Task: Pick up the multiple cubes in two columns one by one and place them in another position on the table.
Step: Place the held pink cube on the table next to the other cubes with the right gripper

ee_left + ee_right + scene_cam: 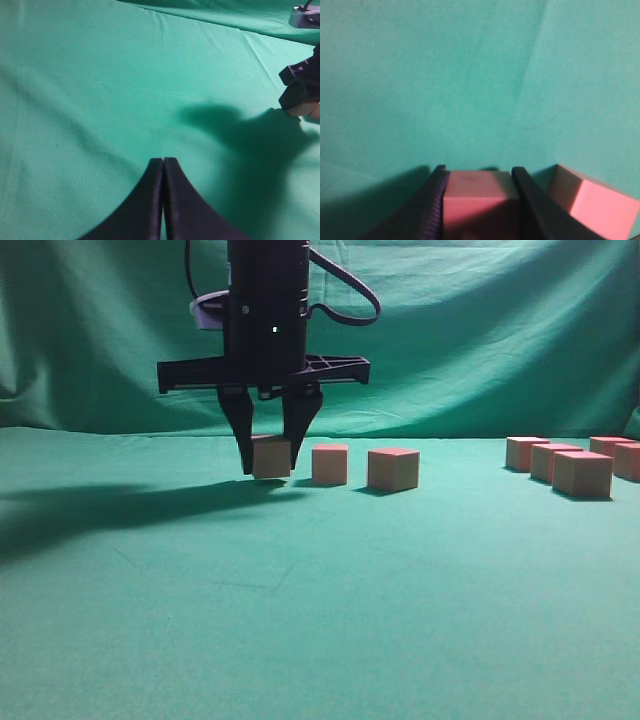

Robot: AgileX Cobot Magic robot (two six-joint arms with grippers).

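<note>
**On the green surface: right end effector clamped around the leftmost cube**

On the left of the exterior view, the green cloth surface point(200, 620) lies bare under a long dark shadow. The left end effector point(163, 165) shows only in its own wrist view, its two black fingers pressed flat together with nothing between them, hanging over plain cloth.

Moving in towards the middle, here's the action: the right end effector point(270, 462) comes straight down from its black arm, fingers set either side of the held cube point(271, 456). In the right wrist view that cube point(479, 200) sits squarely between the two dark fingers, both touching its sides, pinkish top facing the camera. It's at or just above the cloth; whether it's touching down, I cannot tell.

Just beside it to the right stands a second cube point(330, 464), apart from the held one, and a little further right a third cube point(393, 469), turned at a slight angle. These three form a short row.

Well apart, at the far right, a cluster of cubes point(575, 464) sits in two close lines running back from the camera, at least five of them visible, the nearest one largest in view. Behind everything hangs the wrinkled green backdrop point(480, 330).
</note>
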